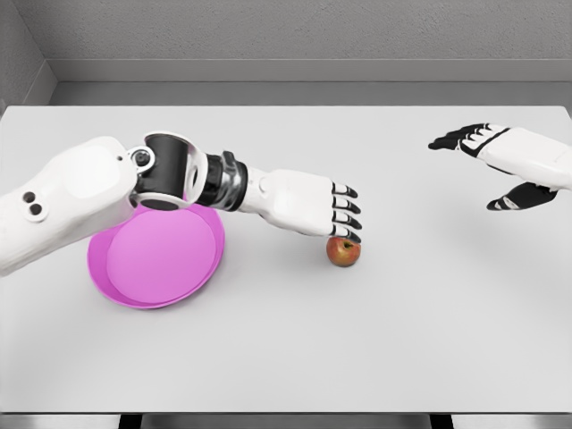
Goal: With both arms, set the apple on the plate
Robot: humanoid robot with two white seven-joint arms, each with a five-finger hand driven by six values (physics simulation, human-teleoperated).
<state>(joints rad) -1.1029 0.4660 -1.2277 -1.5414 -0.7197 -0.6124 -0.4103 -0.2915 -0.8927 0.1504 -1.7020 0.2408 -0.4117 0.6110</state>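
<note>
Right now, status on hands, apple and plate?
Left hand open, fingertips over apple, no grasp. Right hand open, far right. Apple on table, beside plate. Nothing between them.

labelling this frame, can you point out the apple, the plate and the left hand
apple (343, 252): head view, middle of its red skin
plate (161, 259): head view, bare pink inside
left hand (308, 204): head view, back of the hand, fingertips above the apple

White table (295, 349) before a grey wall (295, 31), dark floor strip beneath.
</note>
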